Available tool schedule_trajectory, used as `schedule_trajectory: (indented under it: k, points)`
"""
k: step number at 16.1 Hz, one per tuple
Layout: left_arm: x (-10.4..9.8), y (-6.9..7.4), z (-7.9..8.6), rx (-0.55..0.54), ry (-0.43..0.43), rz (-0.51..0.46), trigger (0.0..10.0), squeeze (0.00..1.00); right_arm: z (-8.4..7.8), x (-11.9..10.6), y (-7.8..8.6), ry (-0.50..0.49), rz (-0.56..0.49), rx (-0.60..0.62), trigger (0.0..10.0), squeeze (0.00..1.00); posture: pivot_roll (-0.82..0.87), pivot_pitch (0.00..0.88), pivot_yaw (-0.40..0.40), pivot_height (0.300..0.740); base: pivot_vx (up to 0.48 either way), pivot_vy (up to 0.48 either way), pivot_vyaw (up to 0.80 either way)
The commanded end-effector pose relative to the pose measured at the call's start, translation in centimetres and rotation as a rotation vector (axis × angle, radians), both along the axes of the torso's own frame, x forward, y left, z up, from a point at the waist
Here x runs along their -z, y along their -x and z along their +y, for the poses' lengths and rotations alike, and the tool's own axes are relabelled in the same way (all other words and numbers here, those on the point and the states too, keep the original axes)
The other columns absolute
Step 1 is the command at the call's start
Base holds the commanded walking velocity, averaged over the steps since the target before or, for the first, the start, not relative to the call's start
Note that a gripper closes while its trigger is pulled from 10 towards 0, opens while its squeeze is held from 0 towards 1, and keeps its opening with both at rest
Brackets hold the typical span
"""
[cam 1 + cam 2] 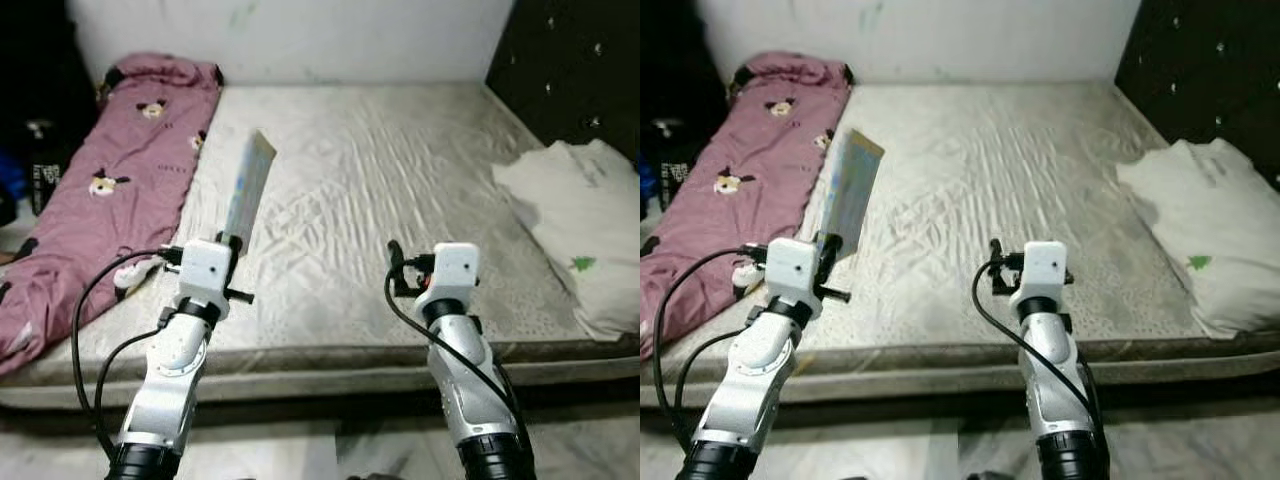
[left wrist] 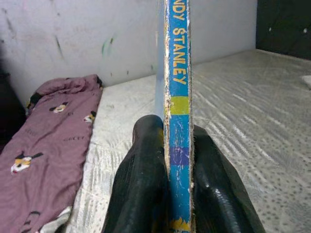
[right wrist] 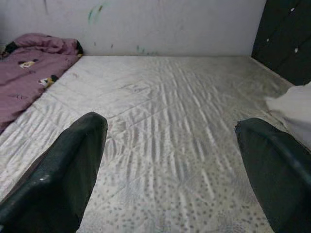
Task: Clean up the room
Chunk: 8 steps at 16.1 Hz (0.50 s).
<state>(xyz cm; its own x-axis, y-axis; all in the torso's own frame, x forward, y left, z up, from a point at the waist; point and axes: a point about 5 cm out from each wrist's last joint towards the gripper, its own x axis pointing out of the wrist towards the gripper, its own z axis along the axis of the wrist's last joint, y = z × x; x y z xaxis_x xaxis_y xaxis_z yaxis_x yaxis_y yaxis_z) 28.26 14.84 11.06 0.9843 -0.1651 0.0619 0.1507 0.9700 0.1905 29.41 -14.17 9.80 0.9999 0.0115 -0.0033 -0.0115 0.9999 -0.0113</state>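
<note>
A thin blue book (image 1: 248, 190) stands upright over the near left part of the mattress (image 1: 400, 170), held at its lower edge by my left gripper (image 1: 232, 243). In the left wrist view its blue spine (image 2: 178, 97) with yellow lettering is pinched between the two black fingers (image 2: 141, 184). My right gripper (image 3: 170, 165) hovers above the mattress's front edge, fingers (image 3: 68, 170) wide apart and nothing between them. Its wrist (image 1: 450, 270) is seen right of the left arm.
A pink blanket (image 1: 110, 190) with cartoon faces lies along the mattress's left side. A white pillow (image 1: 585, 215) rests at the right edge below a dark tufted headboard (image 1: 575, 60). A white wall (image 1: 330, 35) is behind. Dark items (image 1: 35, 150) sit on the floor far left.
</note>
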Motion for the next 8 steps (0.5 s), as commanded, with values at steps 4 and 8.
schedule_trajectory:
  k: [4,8]
  points:
    - [-1.03,-0.35,0.4,0.01,0.018,-0.049,10.0,0.0,0.24,-0.1,-0.29,0.0,-0.002,-0.011,10.0,0.0,0.01,0.0,0.038,0.74,0.071,0.0,0.0]
    - [-1.07,-0.4,0.42,0.017,0.029,-0.05,10.0,0.0,0.3,-0.1,-0.41,0.003,-0.003,-0.014,10.0,0.0,0.01,0.0,0.036,0.74,0.322,0.0,0.0]
